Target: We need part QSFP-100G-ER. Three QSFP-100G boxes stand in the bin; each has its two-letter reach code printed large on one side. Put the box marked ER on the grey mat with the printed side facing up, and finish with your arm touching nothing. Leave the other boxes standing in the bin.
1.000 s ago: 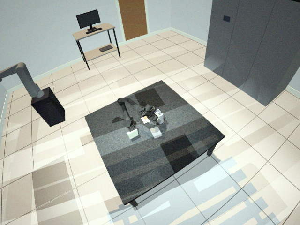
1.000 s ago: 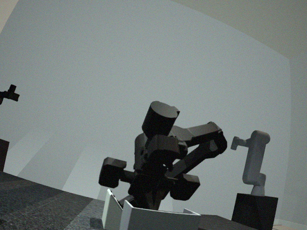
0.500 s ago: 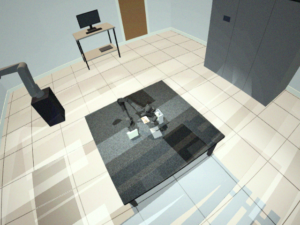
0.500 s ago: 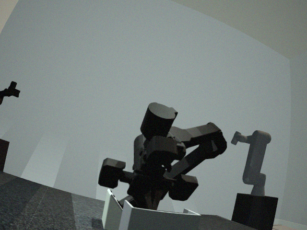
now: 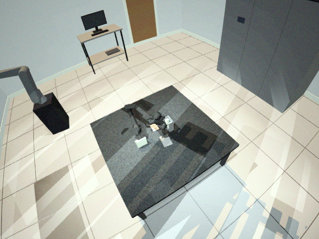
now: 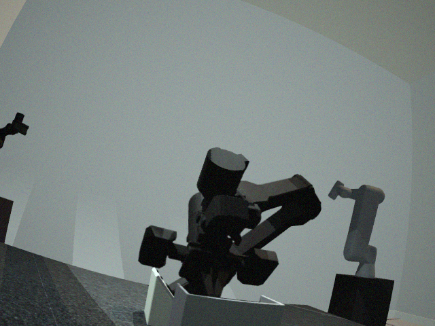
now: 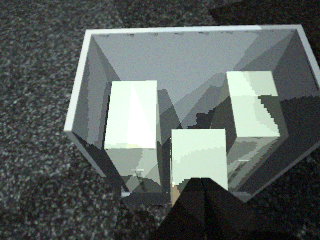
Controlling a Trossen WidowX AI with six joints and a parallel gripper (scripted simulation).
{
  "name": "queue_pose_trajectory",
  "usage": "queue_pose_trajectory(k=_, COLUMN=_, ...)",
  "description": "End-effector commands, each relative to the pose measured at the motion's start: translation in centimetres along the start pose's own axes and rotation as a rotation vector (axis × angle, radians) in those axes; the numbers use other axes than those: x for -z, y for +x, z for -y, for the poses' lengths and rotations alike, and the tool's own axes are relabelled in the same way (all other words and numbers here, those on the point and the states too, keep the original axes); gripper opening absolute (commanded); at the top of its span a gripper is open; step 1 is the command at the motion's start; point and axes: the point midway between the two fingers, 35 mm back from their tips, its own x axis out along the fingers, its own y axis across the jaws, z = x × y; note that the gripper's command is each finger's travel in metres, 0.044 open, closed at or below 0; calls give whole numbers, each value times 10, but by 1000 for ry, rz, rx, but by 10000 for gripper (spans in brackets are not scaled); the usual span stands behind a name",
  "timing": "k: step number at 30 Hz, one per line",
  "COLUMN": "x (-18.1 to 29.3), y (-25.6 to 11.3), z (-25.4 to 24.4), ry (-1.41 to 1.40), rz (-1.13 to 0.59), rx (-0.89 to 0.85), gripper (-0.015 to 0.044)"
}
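- Fingers point(image 6: 213, 289): closed together, empty, at the middle box; contact unclear.
- QSFP-100G boxes point(image 7: 131, 115) point(image 7: 198, 155) point(image 7: 252, 110): three, upright in grey bin point(image 5: 170, 126) point(image 6: 228, 310) point(image 7: 195, 29).
- ER box: among them; which, unreadable.

No lettering can be read — not on the box point(image 7: 131, 115) at ten o'clock, the box point(image 7: 252, 105) at two o'clock, or the box point(image 7: 198, 152) at six o'clock in the wrist view.

Bin point(image 5: 170, 126) point(image 6: 230, 310) point(image 7: 194, 28) gry; boxes point(image 7: 131, 114) point(image 7: 199, 152) point(image 7: 253, 110) pale grn-wht; tabletop point(image 5: 154, 175) point(image 6: 21, 280) point(image 7: 35, 165) dk gry, speckled.
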Motion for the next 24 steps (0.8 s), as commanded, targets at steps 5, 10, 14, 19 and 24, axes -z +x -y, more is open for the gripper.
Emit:
queue_pose_trajectory(k=5, x=5, y=1, z=-1, ry=8, rz=-11, rx=-6, gripper=0)
queue_pose_trajectory(k=10, x=5, y=1, z=-1, ry=8, rz=-11, rx=-6, gripper=0)
queue_pose_trajectory(k=14, x=5, y=1, z=-1, ry=8, rz=-11, rx=-6, gripper=0)
queue_pose_trajectory(k=19, x=1, y=-3, z=-1, ry=8, rz=-11, rx=-6, gripper=0)
queue_pose_trajectory(k=24, x=-3, y=-8, z=-1, ry=8, rz=-11, rx=-6, gripper=0)
